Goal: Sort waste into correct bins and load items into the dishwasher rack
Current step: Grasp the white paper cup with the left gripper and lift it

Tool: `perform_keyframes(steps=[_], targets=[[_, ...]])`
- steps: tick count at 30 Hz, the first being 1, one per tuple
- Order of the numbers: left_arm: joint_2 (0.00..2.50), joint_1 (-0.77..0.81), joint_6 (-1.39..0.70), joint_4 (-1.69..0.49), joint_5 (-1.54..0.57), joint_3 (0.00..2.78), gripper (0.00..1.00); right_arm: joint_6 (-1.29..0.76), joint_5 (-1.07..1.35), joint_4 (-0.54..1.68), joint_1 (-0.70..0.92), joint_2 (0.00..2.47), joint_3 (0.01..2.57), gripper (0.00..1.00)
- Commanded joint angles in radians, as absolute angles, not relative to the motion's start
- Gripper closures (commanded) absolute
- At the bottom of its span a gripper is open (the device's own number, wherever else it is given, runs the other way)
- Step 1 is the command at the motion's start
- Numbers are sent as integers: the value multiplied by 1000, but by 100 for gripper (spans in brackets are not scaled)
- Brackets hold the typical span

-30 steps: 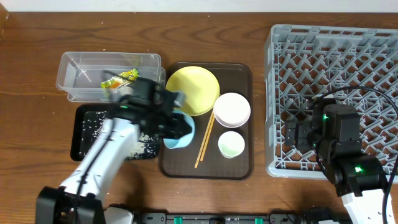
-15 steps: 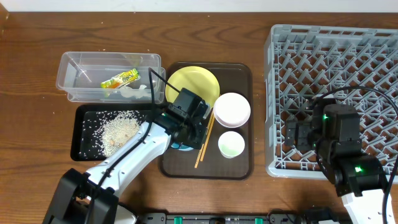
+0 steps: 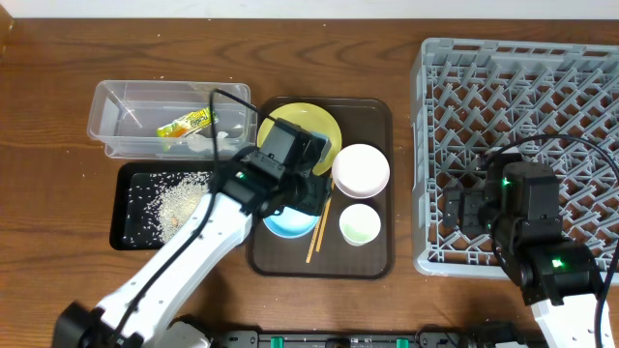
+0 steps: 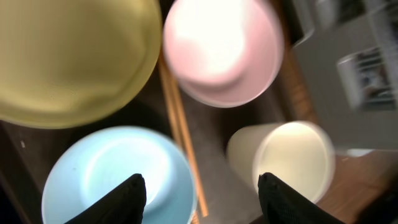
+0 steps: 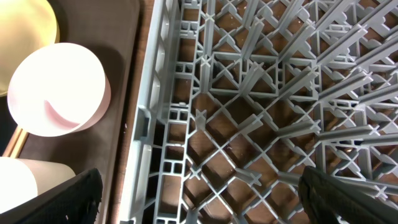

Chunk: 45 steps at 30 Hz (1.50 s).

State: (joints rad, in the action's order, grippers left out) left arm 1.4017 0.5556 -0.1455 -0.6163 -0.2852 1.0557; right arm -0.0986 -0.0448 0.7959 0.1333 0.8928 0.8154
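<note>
On the brown serving tray [image 3: 372, 253], at the yellow plate's [image 3: 300, 112] six o'clock, the light blue bowl [image 3: 286, 225] sits empty beneath the left fingers [image 4: 126, 202], parted and holding nothing. Best pinch its nine-o'clock rim, clear of the chopsticks [image 3: 318, 224]. The right fingers [image 5: 79, 198] hang wide open over the dishwasher rack [image 3: 426, 145].

The whole table [image 3: 58, 58] is seen straight down from well above in the overhead view, with the dishwasher rack [image 3: 522, 87] at the right. The left wrist view is held close over the brown serving tray [image 3: 372, 116], facing down. The right wrist view is aimed down, close, at the rack's left rim. The white bowl [image 3: 361, 169] and pale green cup [image 3: 360, 225] are shared by all three views.
</note>
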Motion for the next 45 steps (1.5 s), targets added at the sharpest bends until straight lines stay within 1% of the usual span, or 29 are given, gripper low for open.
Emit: perform_keyframes(steps=[1, 7, 15, 17, 19, 20, 21, 23, 25, 26, 27, 29, 35, 39, 42, 45], targets=[[1387, 582, -144, -613, -299, 1073, 39, -108, -44, 797, 123, 889, 835, 1], [1452, 655, -144, -612, -298, 1055, 39, -108, -44, 798, 123, 889, 835, 1], [1609, 720, -145, -588, -298, 1054, 40, -108, -44, 801, 123, 889, 835, 1], [1641, 726, -145, -585, -299, 1054, 47, -108, -44, 805, 123, 889, 835, 1], [1660, 726, -145, -585, -299, 1054, 65, -108, -44, 807, 123, 889, 835, 1], [1664, 726, -145, -585, -299, 1054, 73, -108, -44, 809, 123, 889, 835, 1], [1665, 726, -144, -585, -298, 1054, 75, -108, -44, 809, 123, 889, 835, 1], [1665, 726, -144, -584, -298, 1054, 76, -108, -44, 809, 123, 889, 835, 1], [1665, 726, -145, -585, -299, 1054, 81, -108, -44, 809, 123, 889, 835, 1], [1665, 726, -145, -585, -302, 1054, 81, -108, -44, 810, 123, 889, 835, 1], [1665, 726, -145, -585, -307, 1054, 90, -108, -44, 812, 123, 889, 835, 1], [1665, 726, -145, -589, -306, 1054, 94, -108, -44, 814, 123, 889, 835, 1], [1616, 707, -145, -646, -306, 1086, 94, -108, -44, 827, 123, 889, 835, 1], [1528, 645, -197, -662, -331, 1107, 94, -108, -52, 813, 123, 889, 835, 1], [1466, 542, -256, -621, -445, 1107, 94, -108, -59, 772, 123, 889, 835, 1], [1452, 420, -329, -556, -590, 1107, 94, -95, 48, 720, 123, 893, 835, 1]])
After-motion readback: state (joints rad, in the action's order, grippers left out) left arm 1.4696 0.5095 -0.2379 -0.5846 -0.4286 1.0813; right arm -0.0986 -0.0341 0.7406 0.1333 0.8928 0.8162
